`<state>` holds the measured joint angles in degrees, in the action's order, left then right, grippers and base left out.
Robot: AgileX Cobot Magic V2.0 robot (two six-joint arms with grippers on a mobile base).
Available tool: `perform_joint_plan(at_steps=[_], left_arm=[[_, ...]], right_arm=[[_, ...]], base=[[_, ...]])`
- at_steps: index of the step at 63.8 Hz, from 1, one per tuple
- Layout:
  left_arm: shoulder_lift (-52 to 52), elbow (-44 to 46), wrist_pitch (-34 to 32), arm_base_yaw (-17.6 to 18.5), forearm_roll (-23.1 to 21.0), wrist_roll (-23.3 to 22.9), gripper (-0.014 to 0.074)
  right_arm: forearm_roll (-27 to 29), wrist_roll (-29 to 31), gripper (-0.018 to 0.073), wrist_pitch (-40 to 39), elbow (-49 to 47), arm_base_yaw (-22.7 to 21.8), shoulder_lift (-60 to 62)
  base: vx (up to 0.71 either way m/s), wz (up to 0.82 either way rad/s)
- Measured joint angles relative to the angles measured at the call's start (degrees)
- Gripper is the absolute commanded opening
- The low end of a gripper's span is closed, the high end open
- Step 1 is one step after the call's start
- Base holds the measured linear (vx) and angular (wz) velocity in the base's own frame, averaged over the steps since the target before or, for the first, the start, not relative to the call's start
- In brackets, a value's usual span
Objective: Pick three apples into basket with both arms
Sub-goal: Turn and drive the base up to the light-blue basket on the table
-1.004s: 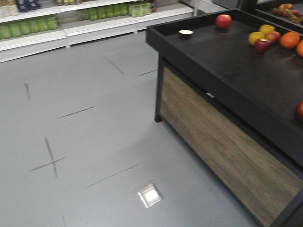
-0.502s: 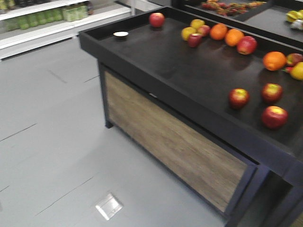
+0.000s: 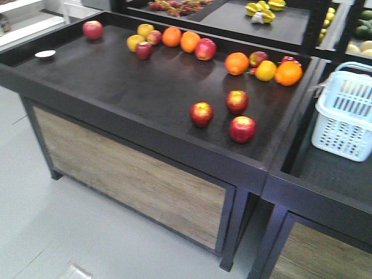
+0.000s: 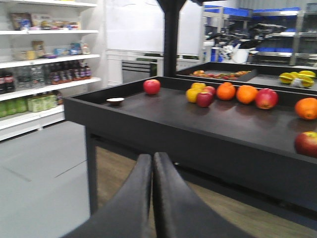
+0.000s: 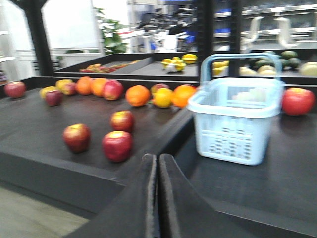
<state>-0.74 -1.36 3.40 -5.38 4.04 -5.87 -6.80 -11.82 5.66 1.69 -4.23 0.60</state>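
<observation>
Apples [image 3: 237, 102] grouped on table [image 3: 116, 75], basket [image 3: 343, 119] alongside, left fingers [image 4: 133, 198] together, right fingers [image 5: 143, 208] together.

On the black table [image 3: 116, 84] three apples [image 3: 201, 113] are grouped near the front; oranges [image 3: 189, 41] and a dish [image 3: 45, 54] are set behind.

The left end effector [image 4: 152, 157], fingers pressed together, faces a fruit-strewn black table [image 4: 198, 124]

Grey floor [image 3: 35, 232], black display tables [image 3: 116, 75], stocked shelves [image 4: 44, 59]
</observation>
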Motion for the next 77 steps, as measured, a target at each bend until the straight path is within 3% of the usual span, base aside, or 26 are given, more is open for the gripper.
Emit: perform_joint_plan(at_steps=[77], left_arm=[[0.0, 0.0, 0.0, 0.0, 0.0, 0.0, -0.0006]], right_arm=[[0.0, 0.0, -0.0004, 0.0, 0.0, 0.0, 0.0]], base=[[0.05, -0.26]])
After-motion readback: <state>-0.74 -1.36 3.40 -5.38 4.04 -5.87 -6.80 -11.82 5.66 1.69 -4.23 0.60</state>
